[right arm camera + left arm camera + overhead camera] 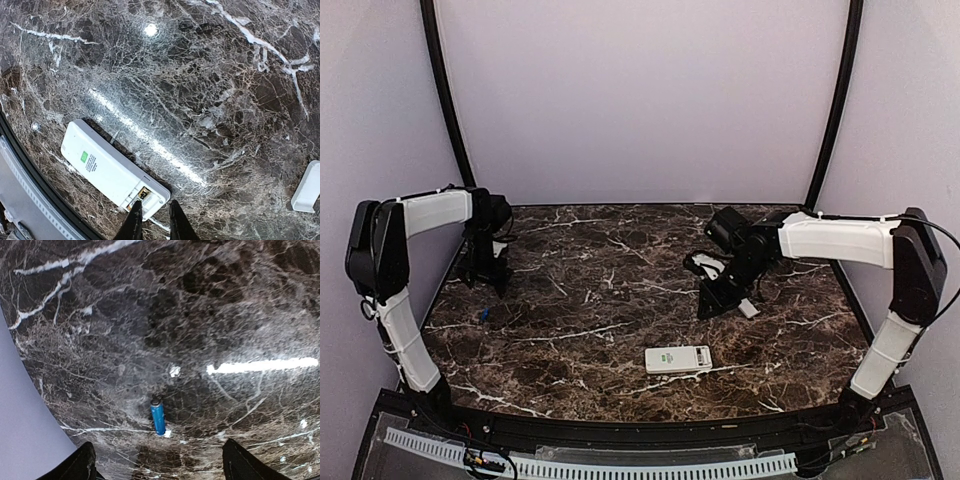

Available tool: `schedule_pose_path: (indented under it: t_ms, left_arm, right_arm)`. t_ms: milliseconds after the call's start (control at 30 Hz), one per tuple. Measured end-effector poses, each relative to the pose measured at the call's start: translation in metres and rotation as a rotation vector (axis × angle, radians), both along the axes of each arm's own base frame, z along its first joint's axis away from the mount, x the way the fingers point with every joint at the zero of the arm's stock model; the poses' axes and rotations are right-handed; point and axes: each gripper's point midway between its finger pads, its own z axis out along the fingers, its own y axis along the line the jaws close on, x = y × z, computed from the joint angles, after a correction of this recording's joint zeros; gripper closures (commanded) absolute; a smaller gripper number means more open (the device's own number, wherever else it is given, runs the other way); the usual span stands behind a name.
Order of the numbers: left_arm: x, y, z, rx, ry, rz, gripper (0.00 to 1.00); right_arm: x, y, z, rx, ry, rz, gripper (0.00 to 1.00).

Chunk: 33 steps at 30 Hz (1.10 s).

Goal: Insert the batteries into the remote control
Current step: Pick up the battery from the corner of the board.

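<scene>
Lying face down near the front edge of the tabletop [620, 260] is the remote control [112, 170], its battery bay [145, 195] open. Close by, the right gripper [155, 220] is barely parted and holds nothing; the left gripper [157, 467] gapes wide over a blue battery [158, 417].

The white remote control [678, 359] lies flat on the table [600, 260] near its front edge, back side up. It has a green sticker [84, 159], and its battery compartment [143, 195] is open at one end. One blue battery [158, 417] lies on its side, well apart, at the left.
</scene>
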Motion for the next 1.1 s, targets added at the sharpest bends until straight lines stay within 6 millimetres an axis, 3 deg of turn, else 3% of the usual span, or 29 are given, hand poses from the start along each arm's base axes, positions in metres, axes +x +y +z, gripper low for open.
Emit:
schedule_pose_path:
  t_ms: [200, 400, 600, 933, 1100]
  left_arm:
    - [-0.013, 0.024, -0.004, -0.013, 0.067, 0.055, 0.18]
    - [-0.02, 0.026, -0.026, -0.046, 0.159, 0.075, 0.3]
    - [-0.032, 0.022, -0.056, -0.074, 0.282, 0.072, 0.53]
    - [-0.042, 0.019, -0.059, -0.121, 0.339, 0.083, 0.96]
    - [-0.044, 0.017, -0.059, -0.134, 0.349, 0.084, 1.0]
  right_arm:
    - [0.0, 0.0, -0.001, 0.006, -0.008, 0.024, 0.82]
    - [0.0, -0.002, -0.004, 0.005, -0.005, 0.026, 0.82]
    - [0.002, -0.004, -0.004, 0.004, -0.01, 0.032, 0.82]
    - [0.004, -0.009, -0.005, -0.004, -0.006, 0.027, 0.82]
    - [0.004, -0.011, -0.004, -0.009, -0.005, 0.032, 0.82]
